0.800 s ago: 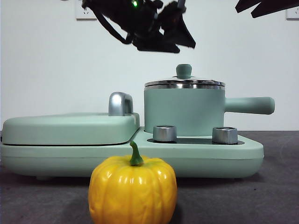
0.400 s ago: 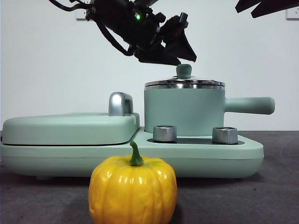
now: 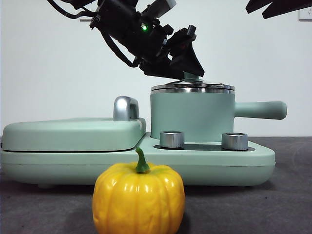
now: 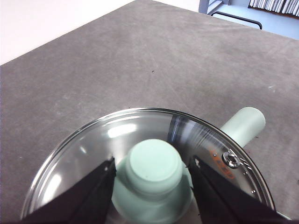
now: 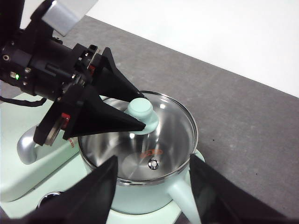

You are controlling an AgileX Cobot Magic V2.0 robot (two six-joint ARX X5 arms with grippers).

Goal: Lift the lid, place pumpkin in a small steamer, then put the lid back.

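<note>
- Lid [image 3: 192, 87] seated on small steamer [image 3: 192, 117], which stands at right end of appliance base [image 3: 146, 165].
- Left gripper [image 4: 152, 179]: jaws open, either side of lid knob [image 4: 154, 165], not clamped.
- Right gripper [image 5: 152, 184]: jaws open, above steamer.
- Pumpkin [image 3: 139, 199] on bench, front of base.

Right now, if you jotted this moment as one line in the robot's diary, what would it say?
left gripper: open, jaws either side of lid knob | lid: on small steamer | pumpkin: on table in front, untouched | right gripper: open, waiting above
</note>
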